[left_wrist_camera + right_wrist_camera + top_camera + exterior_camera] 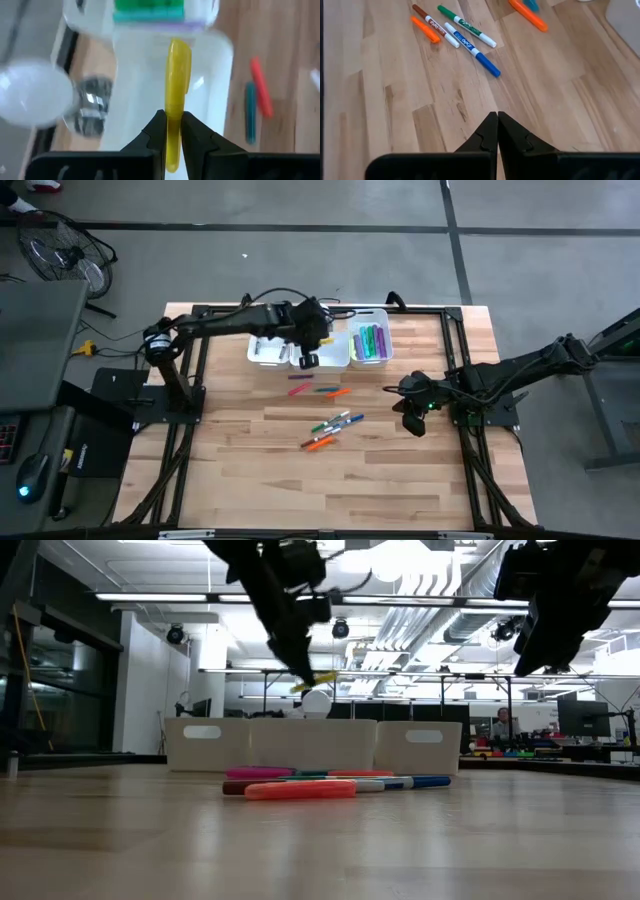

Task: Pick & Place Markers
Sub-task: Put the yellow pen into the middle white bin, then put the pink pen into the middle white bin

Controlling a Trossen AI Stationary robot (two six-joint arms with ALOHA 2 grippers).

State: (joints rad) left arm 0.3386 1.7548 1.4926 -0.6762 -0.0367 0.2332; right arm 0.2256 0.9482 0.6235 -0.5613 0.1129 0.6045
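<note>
Wooden table (400, 480) from above: left gripper (307, 360) over middle white bin (322, 350), markers (335, 425) scattered mid-table. Table level: yellow marker (318, 681) held high. Left wrist: fingers (197, 137) clamping yellow marker. Right wrist: right gripper (497, 120) closed, empty.

From overhead we see the wooden table (400, 470) evenly and softly lit, with only faint shadows beneath the arms. At table height, rows of ceiling lights (420, 570) glare brightly, turning the arms into dark silhouettes; the near tabletop is out of focus. In the left wrist view we find the yellow marker (176, 95) fairly distinct, while the white bin (215, 75) behind it is blurred and washed out. The right wrist view is sharp and evenly lit.
</note>
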